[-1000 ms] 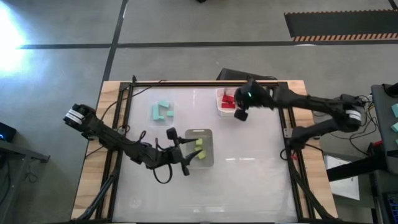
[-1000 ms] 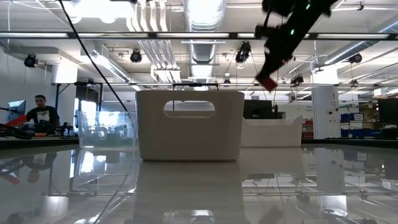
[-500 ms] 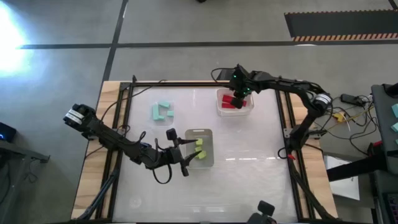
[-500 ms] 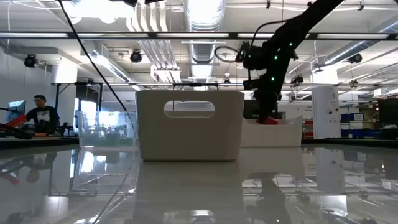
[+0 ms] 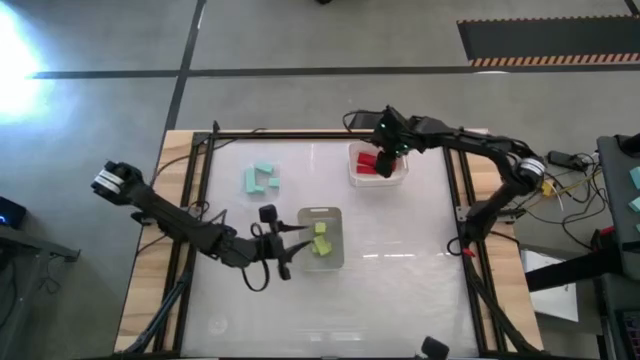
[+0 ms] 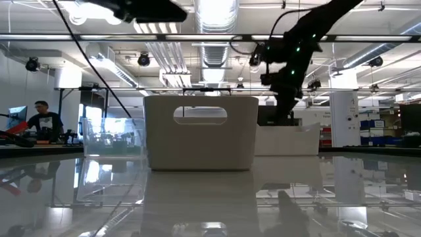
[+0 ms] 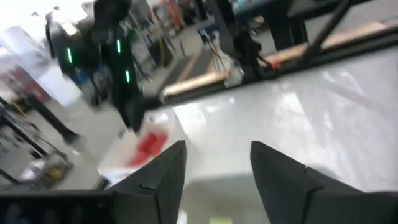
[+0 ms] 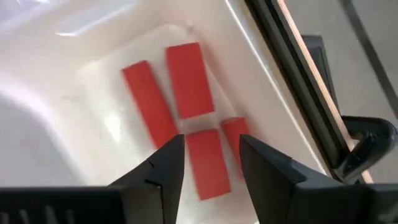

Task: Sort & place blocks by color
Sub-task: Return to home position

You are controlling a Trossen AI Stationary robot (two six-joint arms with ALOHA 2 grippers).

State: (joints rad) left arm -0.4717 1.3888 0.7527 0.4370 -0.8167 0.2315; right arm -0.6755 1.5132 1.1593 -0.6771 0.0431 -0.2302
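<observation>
The gray bin (image 5: 335, 262) stands mid-table (image 5: 400, 290) and holds several yellow-green blocks (image 5: 320, 238). The left gripper (image 5: 290, 250) hovers just beside the bin's left wall. In the left wrist view its fingers (image 7: 166, 171) are spread with nothing between them.

Seen from above, the teal blocks (image 5: 260, 178) lie up and to the left of the gray bin, a little apart from it. The white bin (image 5: 399, 176) sits up and to the right of it, by the table's far edge.

The right gripper (image 5: 383, 152) hangs over the white bin. Its fingers (image 8: 163, 169) are spread and empty above four red blocks (image 8: 188, 79) lying flat on the bin floor.

In the low view a person (image 6: 43, 122) is seen far off, left of the gray bin.
</observation>
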